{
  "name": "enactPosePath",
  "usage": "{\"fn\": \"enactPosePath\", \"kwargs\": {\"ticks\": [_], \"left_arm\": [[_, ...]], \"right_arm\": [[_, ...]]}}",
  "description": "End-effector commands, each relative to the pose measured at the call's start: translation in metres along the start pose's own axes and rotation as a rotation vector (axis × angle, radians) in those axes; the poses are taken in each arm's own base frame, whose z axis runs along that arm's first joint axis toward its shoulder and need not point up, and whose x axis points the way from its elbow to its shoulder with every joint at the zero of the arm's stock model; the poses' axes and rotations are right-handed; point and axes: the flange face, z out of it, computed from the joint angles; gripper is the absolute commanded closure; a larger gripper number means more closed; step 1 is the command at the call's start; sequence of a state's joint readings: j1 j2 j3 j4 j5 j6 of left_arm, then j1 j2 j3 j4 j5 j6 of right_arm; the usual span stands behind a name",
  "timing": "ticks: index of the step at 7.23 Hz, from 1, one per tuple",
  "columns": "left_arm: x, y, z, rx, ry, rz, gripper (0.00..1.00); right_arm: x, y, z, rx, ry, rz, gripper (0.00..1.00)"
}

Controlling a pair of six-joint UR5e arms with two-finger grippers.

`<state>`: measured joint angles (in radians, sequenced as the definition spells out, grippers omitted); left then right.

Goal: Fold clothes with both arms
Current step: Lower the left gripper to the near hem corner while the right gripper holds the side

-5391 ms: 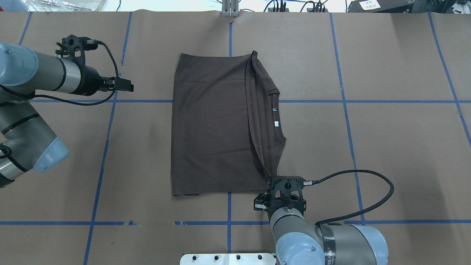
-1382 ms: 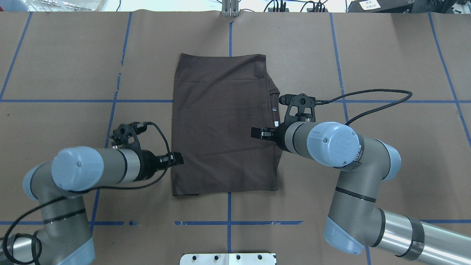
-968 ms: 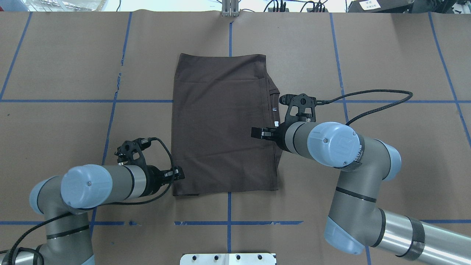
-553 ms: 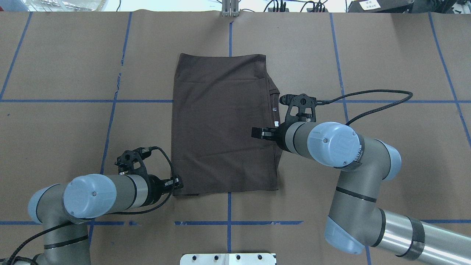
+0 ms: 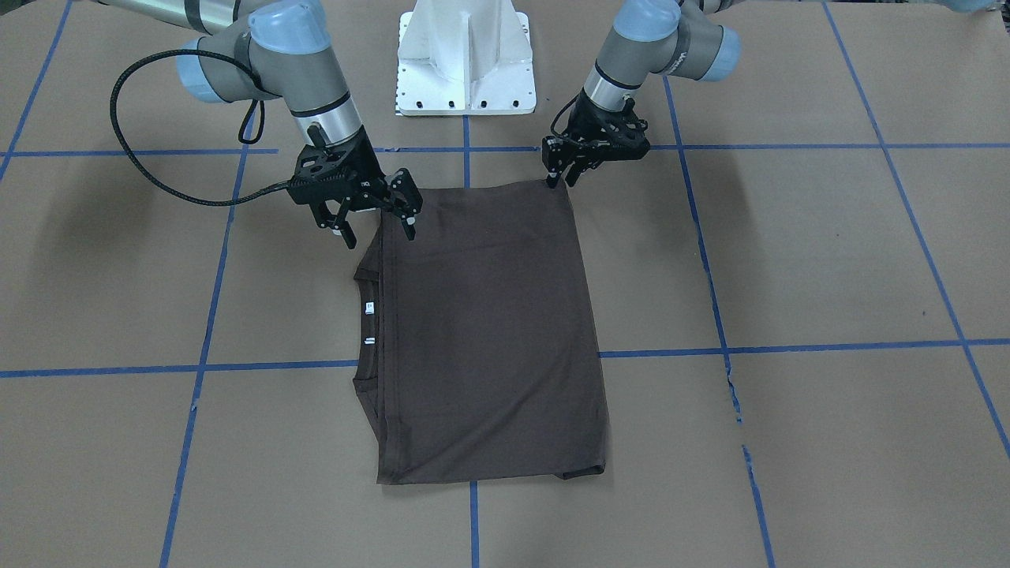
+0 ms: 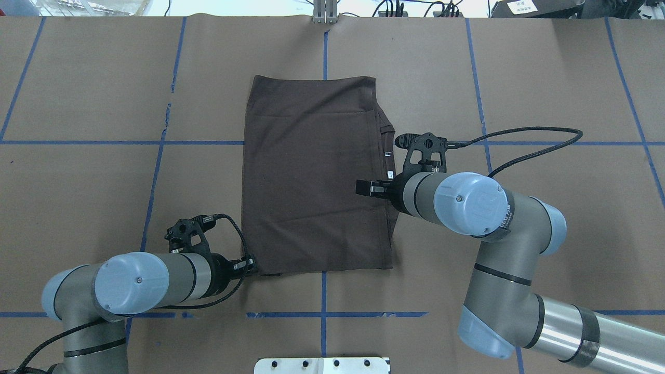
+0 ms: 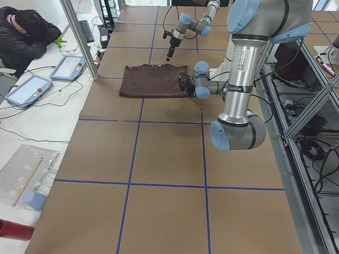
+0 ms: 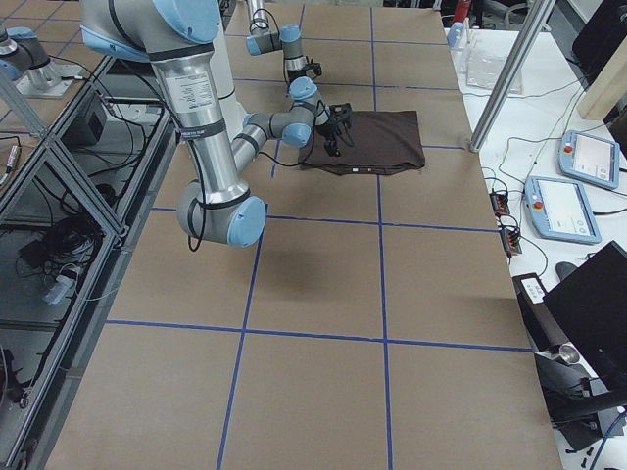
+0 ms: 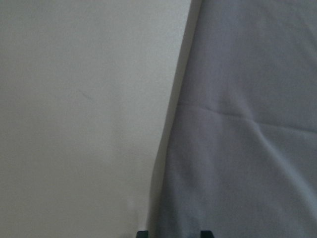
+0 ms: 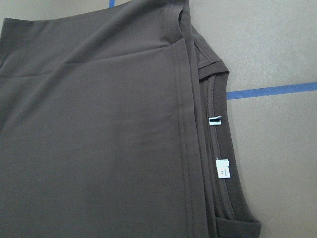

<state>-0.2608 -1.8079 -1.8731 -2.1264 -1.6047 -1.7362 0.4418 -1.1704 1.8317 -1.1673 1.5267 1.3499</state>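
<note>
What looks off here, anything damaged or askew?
The blue tape line is ragged and broken to the left of the shirt. At the shirt's near-left corner a lower layer pokes out past the folded edge. Nothing else stands out.

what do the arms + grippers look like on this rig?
The left arm and right arm are silver-grey tubes with light blue joint caps and black bands; the right arm's cap bears a logo. The left gripper and right gripper are black, two-fingered, each fed by a black cable looping off the wrist.
</note>
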Motion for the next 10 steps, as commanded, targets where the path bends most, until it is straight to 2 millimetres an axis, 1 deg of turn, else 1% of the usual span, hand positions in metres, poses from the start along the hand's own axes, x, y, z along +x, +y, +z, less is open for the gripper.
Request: {"fn": "enactPosePath", "kwargs": {"ticks": [1,4,5,6,7,8,9,10], "left_arm": [[-0.0004,0.0042,0.0017,-0.005,-0.002,0.000,0.53],[0.0002,0.0059,0.0032,0.015,0.001,0.001,0.54],[0.0037,0.0068,0.0027,0.019,0.008,0.001,0.57],[0.0049,0.0067,0.0023,0.022,0.012,-0.011,0.67],[0.0041,0.0074,0.0026,0.020,0.012,-0.054,0.87],[0.0045,0.0075,0.0019,0.020,0.013,-0.050,1.00],[0.0046,0.0074,0.0019,0.021,0.014,-0.049,1.00],[0.0071,0.0079,-0.0019,0.020,0.021,-0.047,1.00]], "right_arm": [[0.0004,0.0001,0.0008,0.000,0.002,0.000,0.00],[0.0024,0.0004,0.0015,0.001,0.007,0.000,0.00],[0.0024,0.0004,0.0015,0.001,0.007,0.000,0.00],[0.0024,0.0004,0.0015,0.001,0.007,0.000,0.00],[0.0024,0.0004,0.0015,0.001,0.007,0.000,0.00],[0.0030,0.0015,0.0020,-0.001,0.008,-0.001,0.00],[0.0034,0.0030,0.0038,0.001,0.013,-0.003,0.00],[0.0018,0.0062,0.0037,0.000,0.057,0.076,0.04]]}}
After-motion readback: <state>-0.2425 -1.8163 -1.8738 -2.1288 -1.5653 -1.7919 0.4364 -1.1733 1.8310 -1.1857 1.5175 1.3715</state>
